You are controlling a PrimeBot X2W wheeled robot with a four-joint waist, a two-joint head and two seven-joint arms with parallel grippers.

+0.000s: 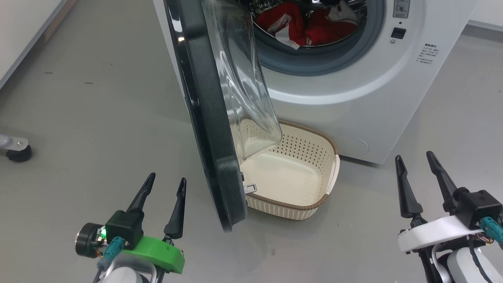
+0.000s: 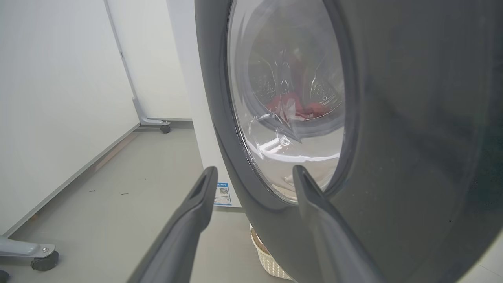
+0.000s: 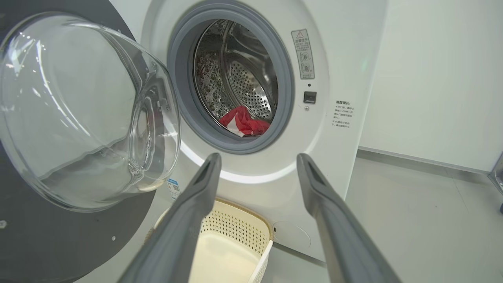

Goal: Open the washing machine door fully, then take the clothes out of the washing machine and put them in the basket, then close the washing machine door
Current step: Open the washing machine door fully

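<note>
The white washing machine (image 1: 353,90) stands ahead with its black-rimmed glass door (image 1: 212,118) swung out toward me, about half open. Red clothes (image 1: 306,25) with white parts lie in the steel drum, also seen as red clothes (image 3: 245,124) behind the grey gasket. The cream basket (image 1: 290,173) sits empty on the floor under the door. My left gripper (image 1: 165,186) is open, left of the door's outer face; in its wrist view the left gripper (image 2: 255,173) straddles the door rim (image 2: 235,157). My right gripper (image 1: 414,157) is open, low at the right, apart from everything.
Grey floor spreads to the left and right of the machine. A castor foot (image 1: 15,151) of a wheeled stand sits at the far left. A white wall panel (image 2: 59,98) runs along the left side. The basket (image 3: 232,243) lies close against the machine's base.
</note>
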